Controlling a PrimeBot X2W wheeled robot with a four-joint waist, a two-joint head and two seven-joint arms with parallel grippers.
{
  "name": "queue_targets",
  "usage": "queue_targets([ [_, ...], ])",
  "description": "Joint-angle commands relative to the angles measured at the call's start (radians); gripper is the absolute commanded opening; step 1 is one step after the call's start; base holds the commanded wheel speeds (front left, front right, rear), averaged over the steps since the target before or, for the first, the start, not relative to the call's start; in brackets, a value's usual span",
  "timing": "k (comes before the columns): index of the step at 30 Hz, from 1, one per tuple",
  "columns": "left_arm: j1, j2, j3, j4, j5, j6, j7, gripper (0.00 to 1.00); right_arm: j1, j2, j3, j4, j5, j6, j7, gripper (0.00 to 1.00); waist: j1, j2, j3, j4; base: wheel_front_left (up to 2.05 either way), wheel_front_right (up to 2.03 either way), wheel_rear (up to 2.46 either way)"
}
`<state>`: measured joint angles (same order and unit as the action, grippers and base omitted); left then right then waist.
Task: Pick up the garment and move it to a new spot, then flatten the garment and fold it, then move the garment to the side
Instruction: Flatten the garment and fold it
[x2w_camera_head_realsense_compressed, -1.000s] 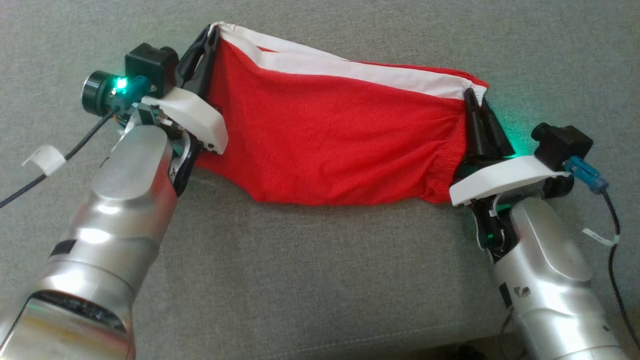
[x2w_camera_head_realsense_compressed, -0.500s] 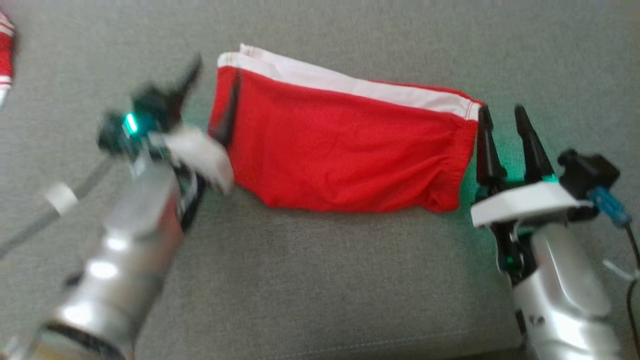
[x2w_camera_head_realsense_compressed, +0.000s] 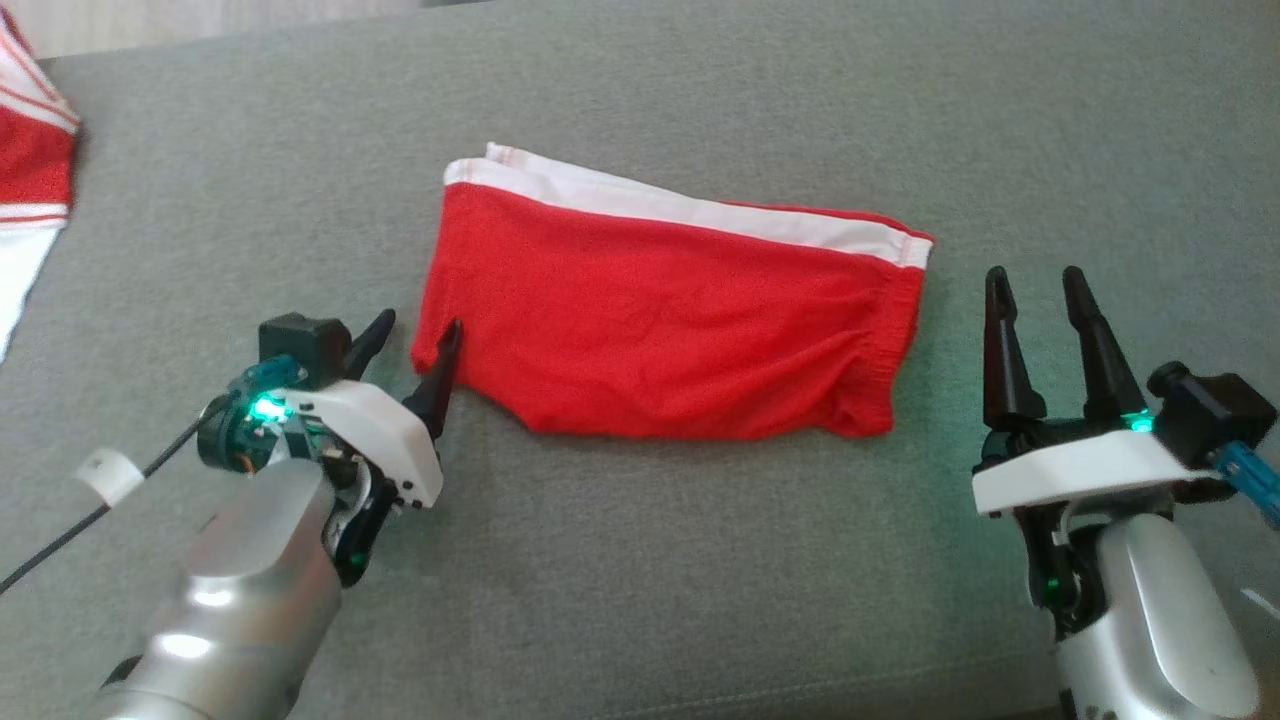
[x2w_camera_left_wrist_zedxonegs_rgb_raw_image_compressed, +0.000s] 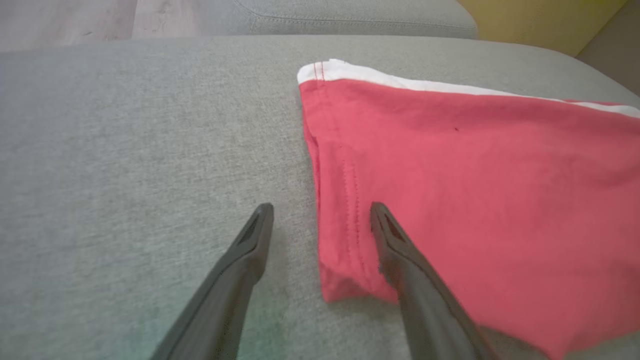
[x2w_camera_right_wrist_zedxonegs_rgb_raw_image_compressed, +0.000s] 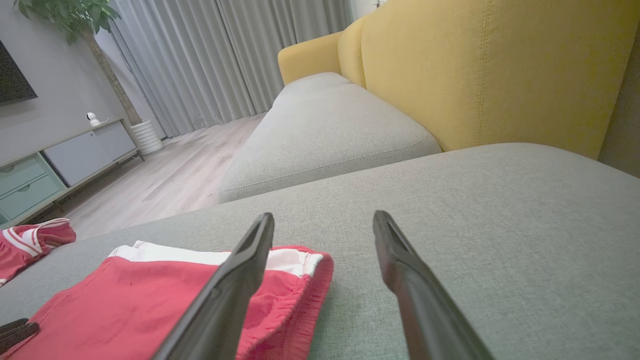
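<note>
The garment is a pair of red shorts with a white stripe. It lies folded flat on the grey sofa cushion. My left gripper is open at the garment's near left corner; in the left wrist view the left gripper straddles the edge of the garment and grips nothing. My right gripper is open just right of the waistband end, apart from the cloth. In the right wrist view the right gripper points past the corner of the garment.
Another red and white garment lies at the cushion's far left, also seen as a red and white garment in the right wrist view. A yellow sofa back rises behind the cushion. Wooden floor lies beyond it.
Both grippers have opened, let go of the garment's ends and drawn back toward me. The garment now lies flat on the cushion. The head view has also shifted.
</note>
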<state>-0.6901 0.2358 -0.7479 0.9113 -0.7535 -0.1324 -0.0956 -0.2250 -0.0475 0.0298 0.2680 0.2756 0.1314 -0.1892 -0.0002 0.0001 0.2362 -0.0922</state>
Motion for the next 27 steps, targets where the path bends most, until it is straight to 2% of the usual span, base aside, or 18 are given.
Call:
queue_targets([
  [1, -0.02, 0.041, 0.026, -0.029, -0.013, 0.002, 0.0, 1.0, -0.001, -0.003, 0.018, -0.052, -0.004, -0.001, 0.007, 1.0, 0.0002, -0.0001, 0.009, -0.015, 0.0, 0.0, 0.0],
  [16, -0.012, 0.064, -0.04, -0.117, -0.126, 0.002, 0.085, 1.0, 0.019, -0.003, 0.037, -0.129, 0.005, -0.001, 0.032, 1.0, 0.0002, -0.0001, 0.027, -0.082, 0.0, 0.0, 0.0],
  [17, -0.015, 0.066, -0.043, -0.12, -0.128, 0.002, 0.082, 0.93, 0.019, -0.003, 0.037, -0.131, 0.005, -0.001, 0.031, 1.0, 0.0002, -0.0001, 0.028, -0.085, 0.0, 0.0, 0.0],
  [18, -0.019, 0.067, -0.044, -0.12, -0.129, 0.002, 0.074, 0.47, 0.019, -0.003, 0.037, -0.133, 0.006, -0.001, 0.03, 1.0, 0.0002, -0.0001, 0.028, -0.088, 0.0, 0.0, 0.0],
  [19, -0.022, 0.068, -0.043, -0.118, -0.13, 0.002, 0.064, 0.08, 0.02, -0.003, 0.036, -0.134, 0.007, -0.001, 0.028, 1.0, 0.0002, -0.0001, 0.027, -0.09, 0.0, 0.0, 0.0],
  [20, -0.025, 0.069, -0.042, -0.113, -0.127, 0.002, 0.052, 0.0, 0.02, -0.003, 0.035, -0.134, 0.007, -0.001, 0.027, 1.0, 0.0002, -0.0001, 0.026, -0.091, 0.0, 0.0, 0.0],
  [27, 0.004, 0.075, -0.043, -0.101, -0.117, 0.002, -0.044, 0.0, 0.038, -0.003, 0.01, -0.111, 0.0, -0.001, 0.024, 1.0, 0.0002, -0.0001, -0.023, -0.067, 0.0, 0.0, 0.0],
])
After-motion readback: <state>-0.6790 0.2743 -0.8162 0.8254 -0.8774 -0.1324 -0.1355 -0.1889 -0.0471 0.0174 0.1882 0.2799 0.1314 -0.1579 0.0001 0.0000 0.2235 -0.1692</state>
